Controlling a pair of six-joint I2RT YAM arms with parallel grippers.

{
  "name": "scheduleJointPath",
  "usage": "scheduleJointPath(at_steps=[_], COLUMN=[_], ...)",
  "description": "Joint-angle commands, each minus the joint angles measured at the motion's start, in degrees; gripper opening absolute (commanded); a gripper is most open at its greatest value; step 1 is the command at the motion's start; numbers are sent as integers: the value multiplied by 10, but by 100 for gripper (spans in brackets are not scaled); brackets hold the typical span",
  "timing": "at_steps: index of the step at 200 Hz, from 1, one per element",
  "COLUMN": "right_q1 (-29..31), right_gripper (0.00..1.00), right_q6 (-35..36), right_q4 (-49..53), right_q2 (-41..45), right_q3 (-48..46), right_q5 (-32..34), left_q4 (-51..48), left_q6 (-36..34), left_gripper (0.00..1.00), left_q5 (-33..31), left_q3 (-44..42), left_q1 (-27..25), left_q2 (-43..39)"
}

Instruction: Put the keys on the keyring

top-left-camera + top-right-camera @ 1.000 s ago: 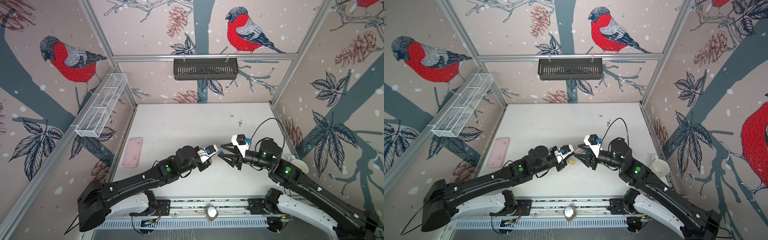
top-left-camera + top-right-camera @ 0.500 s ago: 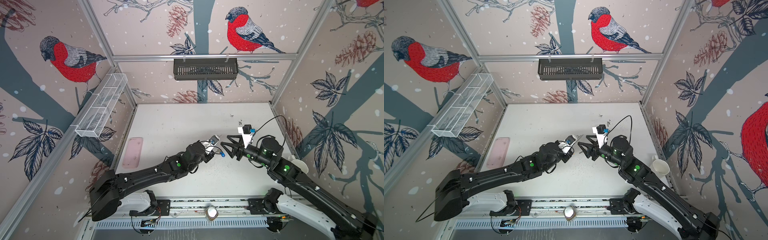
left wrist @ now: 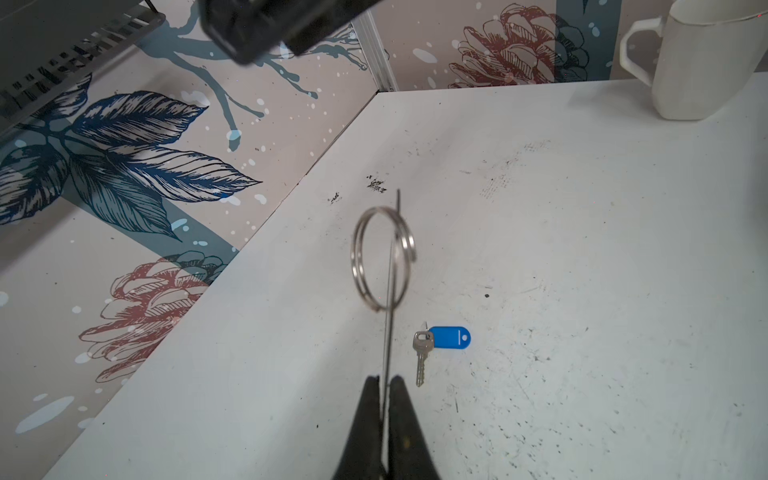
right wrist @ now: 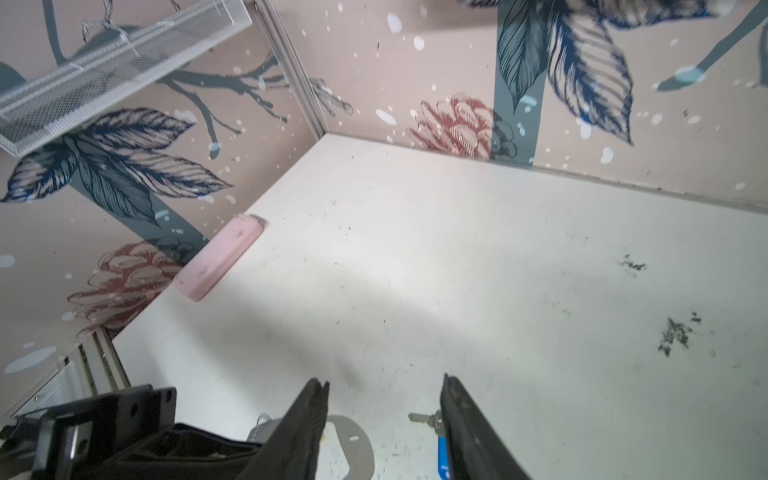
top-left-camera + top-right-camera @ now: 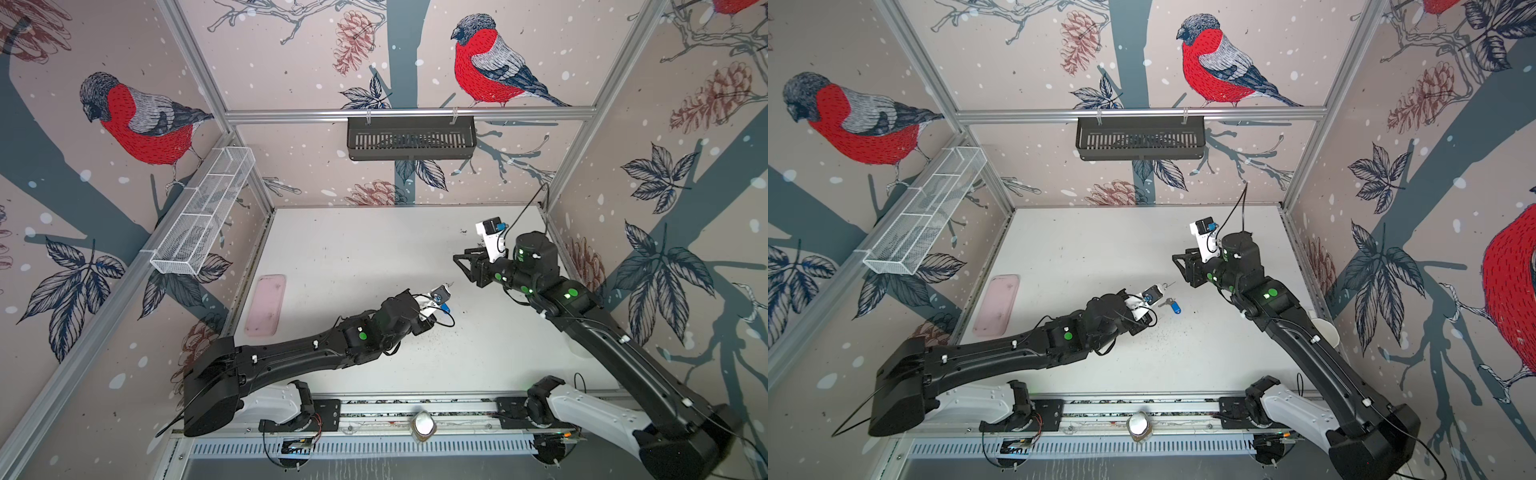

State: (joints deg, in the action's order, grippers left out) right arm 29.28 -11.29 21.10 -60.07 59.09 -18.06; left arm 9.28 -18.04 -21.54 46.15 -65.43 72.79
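Observation:
My left gripper (image 3: 385,379) is shut on the keyring (image 3: 389,328), a thin grey plate seen edge-on, held above the table with a metal split ring (image 3: 384,257) standing on its far end. One of the keys (image 3: 420,358), silver with a blue tag (image 3: 451,337), lies flat on the table just beside the held plate. In a top view this key (image 5: 1167,302) lies in front of the left gripper (image 5: 1158,291). My right gripper (image 4: 384,380) hangs open and empty, higher and to the right (image 5: 462,258). Its wrist view looks down on the keyring plate (image 4: 357,440) and the key (image 4: 424,419).
A pink tray (image 5: 266,305) lies along the left wall. A white mug (image 3: 702,62) stands by the right wall, behind the right arm. A black basket (image 5: 411,137) hangs on the back wall and a wire basket (image 5: 203,216) on the left wall.
My right gripper has pulled back from the left gripper, toward the far right. The left gripper has shifted slightly toward the far side with the keyring. The blue-tagged key now lies on the table.

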Motion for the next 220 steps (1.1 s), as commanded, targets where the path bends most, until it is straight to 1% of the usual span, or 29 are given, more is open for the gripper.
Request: scheduleJointPath(at_steps=[1,13,47,96,140,170,194,220], right_q1=[0,0,13,39,66,84,86,84], right_gripper=[45,42,42,37,36,33,31,31], right_q6=[51,63,82,93,104,116,115,98], right_q4=[75,94,109,117,117,117,107,88], right_q2=[-14,-19,-23,-32,-45,-47,-30,-2], right_q3=[18,26,29,20,25,27,18,4], right_q5=[-40,-39,-65,-70,-69,-90,-117,-97], left_q4=[-4,-1,8,23,9,6,12,17], left_q6=[-52,-72,-114,-147,-148,-143,-135,-124], left_gripper=[0,0,0,0,0,0,0,0], left_q5=[-44,-60,-76,-87,-72,-69,-74,-82], left_q3=[3,2,-5,-15,-14,-13,-15,-15], left_q1=[-4,-7,-13,-18,-19,-19,-19,-18], left_q2=[1,0,-4,-22,-25,-22,-21,-21])
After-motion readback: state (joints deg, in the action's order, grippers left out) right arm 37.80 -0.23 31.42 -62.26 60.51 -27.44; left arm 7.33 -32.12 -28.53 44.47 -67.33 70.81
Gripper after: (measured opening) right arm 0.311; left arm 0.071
